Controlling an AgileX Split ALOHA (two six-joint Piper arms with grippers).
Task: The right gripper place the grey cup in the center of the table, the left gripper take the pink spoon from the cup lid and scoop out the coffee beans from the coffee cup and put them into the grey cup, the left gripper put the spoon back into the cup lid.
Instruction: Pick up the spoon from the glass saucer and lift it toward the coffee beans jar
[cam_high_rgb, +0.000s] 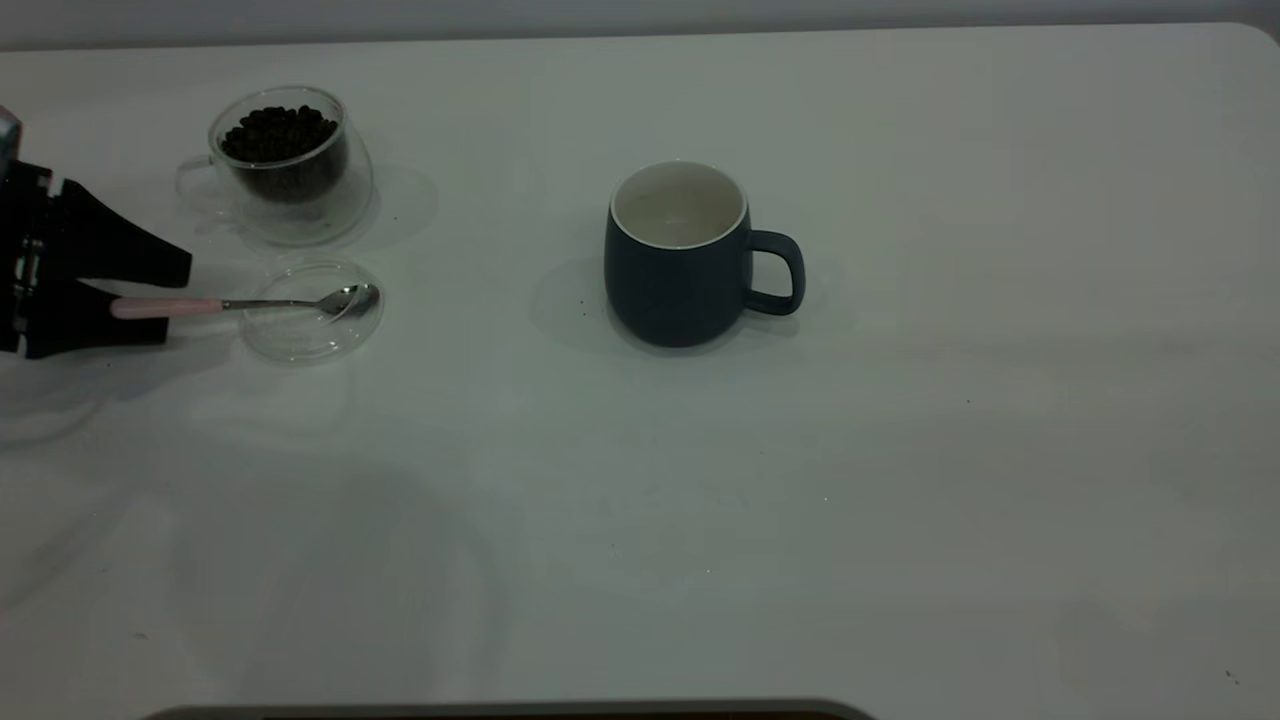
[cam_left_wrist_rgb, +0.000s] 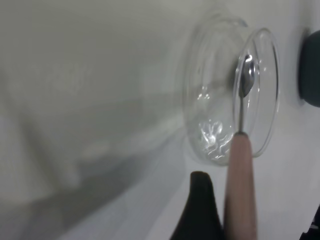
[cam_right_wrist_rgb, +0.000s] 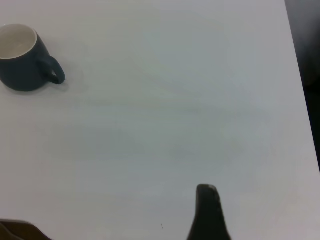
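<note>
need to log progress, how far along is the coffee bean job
Done: the grey cup stands mid-table, empty. In hand: the left gripper is at the pink spoon, fingers either side of its handle, its bowl resting in the cup lid. Left: scooping coffee beans from the coffee cup, then returning the spoon.

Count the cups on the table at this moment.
2. The coffee cup, full of coffee beans, stands at the far left behind the cup lid; the grey cup stands empty near the table's center.
</note>
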